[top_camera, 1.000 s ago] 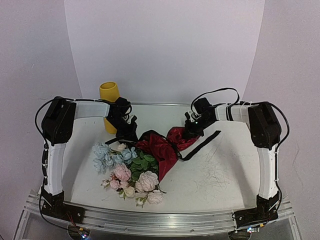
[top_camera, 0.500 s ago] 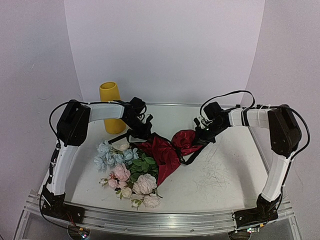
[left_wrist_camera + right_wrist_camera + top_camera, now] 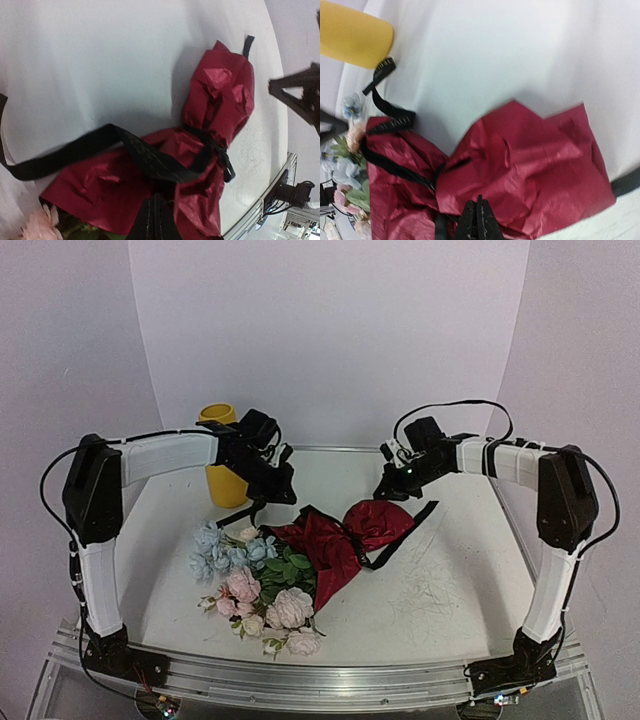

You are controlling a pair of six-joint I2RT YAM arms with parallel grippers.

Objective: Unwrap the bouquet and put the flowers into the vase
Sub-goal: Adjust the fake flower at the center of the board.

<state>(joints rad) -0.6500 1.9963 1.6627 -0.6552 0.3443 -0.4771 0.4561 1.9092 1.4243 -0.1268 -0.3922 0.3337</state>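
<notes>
White table (image 3: pixel 455 585) | left end effector (image 3: pixel 157 202) clenched by black ribbon (image 3: pixel 145 156) | right end effector (image 3: pixel 479 204) clenched over red paper (image 3: pixel 535 165)

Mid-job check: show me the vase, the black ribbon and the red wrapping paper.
vase (image 3: pixel 224 487), top view, yellow lower body near its base.
black ribbon (image 3: pixel 145 156), left wrist view, broad strap crossing the paper.
red wrapping paper (image 3: pixel 530 160), right wrist view, crinkled middle of the sheet.

There is one bouquet (image 3: pixel 268 582), one yellow vase (image 3: pixel 222 488), one black ribbon (image 3: pixel 410 525) and one dark red wrapping paper (image 3: pixel 330 545).
</notes>
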